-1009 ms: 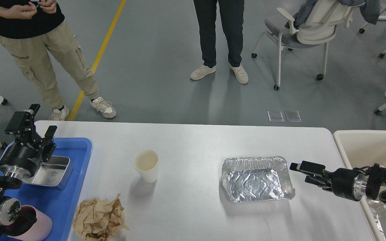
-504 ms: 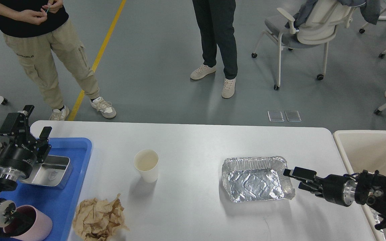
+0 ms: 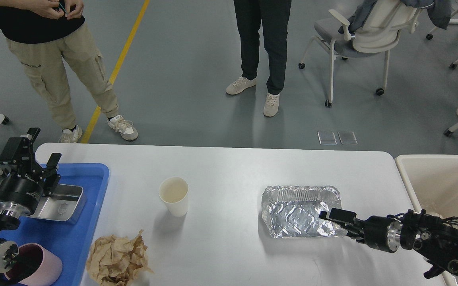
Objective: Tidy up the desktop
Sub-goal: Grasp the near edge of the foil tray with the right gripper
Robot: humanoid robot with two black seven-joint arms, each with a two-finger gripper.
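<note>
Desktop [image 3: 229,167] is the big white rounded-corner tabletop filling the lower half of the head view, grey floor beyond its far edge. Right gripper [image 3: 334,221] comes in low from the right edge, pointing left, fingertips at the near-right corner of the foil tray [image 3: 298,216]; upper finger lies over the tray's rim, lower finger mostly hidden behind it, so whether the rim is actually pinched can't be told. Foil tray sits flat on the desktop right of centre, open side up, crumpled walls, nothing visible inside. Left gripper [image 3: 42,153] is raised over the far-left end, fingers pointing up and away, clearly spread with a gap between them, holding nothing. Below it a blue tray [image 3: 94,186] sits on the desktop's left end; in it a shallow steel container [image 3: 64,200] and, at the near edge, a pink cup [image 3: 40,266] partly covered by the left arm. Paper cup [image 3: 174,195] stands upright left of centre, well apart from the foil tray. Crumpled brown paper [image 3: 117,258] lies near the front edge, just beside the blue tray. Cream bin [image 3: 439,178] stands off the desktop's right end. Two people stand on the floor beyond the table; an office chair [image 3: 356,35] is at upper right.
</note>
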